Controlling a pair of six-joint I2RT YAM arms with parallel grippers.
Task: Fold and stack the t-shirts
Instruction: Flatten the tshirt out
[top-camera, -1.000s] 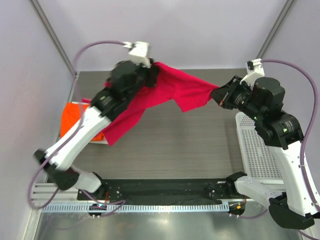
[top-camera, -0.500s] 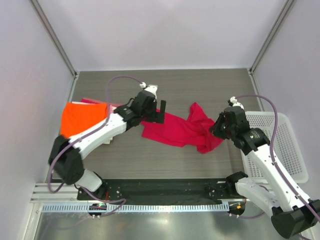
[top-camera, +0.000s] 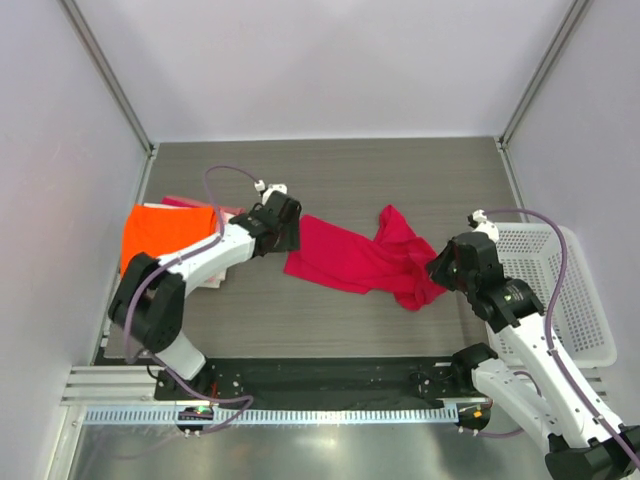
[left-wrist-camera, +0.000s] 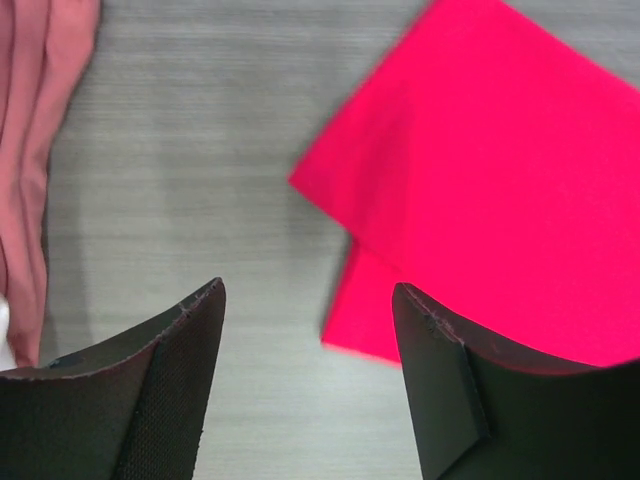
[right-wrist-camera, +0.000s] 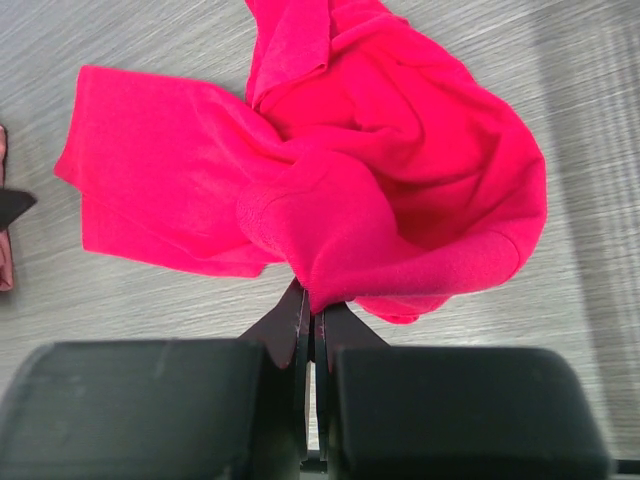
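Grey wood-grain tabletop, crumpled crimson-red cloth t-shirt, right gripper pinching its three-o'clock edge, left gripper gaping at nine o'clock.

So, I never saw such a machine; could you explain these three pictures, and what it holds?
Two robot arms stand at the near edge of a table. The wide picture looks down from above; the other two come from a camera on each wrist, so the dark shapes below are that arm's fingers. On the table lie a red t-shirt, an orange t-shirt at the left with a pink t-shirt beside it; a white basket stands at the right. The right gripper is shut on the red t-shirt's bunched end. The left gripper is open by its other end, holding nothing.
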